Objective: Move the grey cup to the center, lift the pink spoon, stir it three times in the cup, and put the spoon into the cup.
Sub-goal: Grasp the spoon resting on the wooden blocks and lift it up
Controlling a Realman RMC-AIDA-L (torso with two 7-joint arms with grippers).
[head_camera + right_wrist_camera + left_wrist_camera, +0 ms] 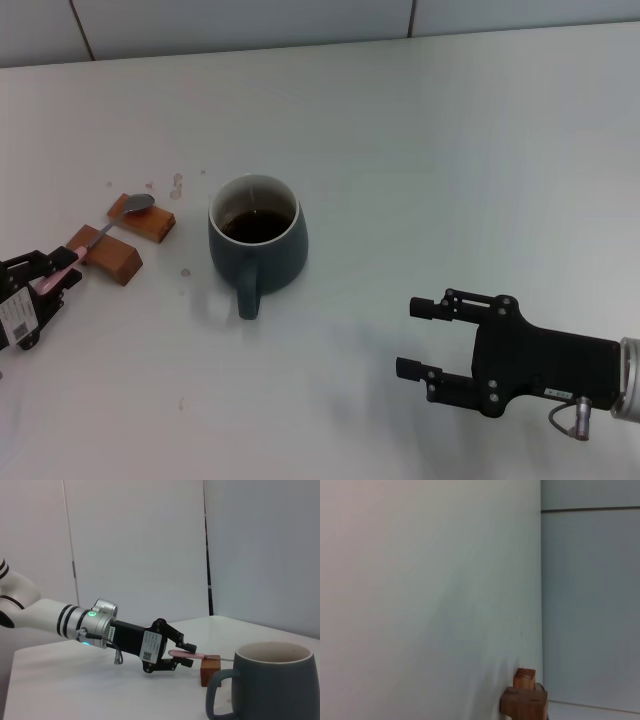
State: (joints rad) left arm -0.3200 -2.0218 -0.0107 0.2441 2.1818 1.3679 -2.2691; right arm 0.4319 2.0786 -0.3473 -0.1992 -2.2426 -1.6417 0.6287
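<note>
The grey cup (256, 243) stands mid-table with dark liquid inside and its handle toward me; it also shows in the right wrist view (274, 690). The pink spoon (136, 204) lies across two wooden blocks to the cup's left, bowl on the far block and pink handle toward me. My left gripper (54, 275) is at the handle's end, closed on it, the spoon still resting on the blocks. The right wrist view shows the left gripper (186, 655) and the spoon (198, 655) the same way. My right gripper (410, 338) is open and empty, right of the cup and nearer me.
Two brown wooden blocks (142, 220) (112, 257) carry the spoon; both show in the left wrist view (524, 700) and one in the right wrist view (210, 672). Small spots mark the white table (430, 150) near the blocks. A wall runs behind the table.
</note>
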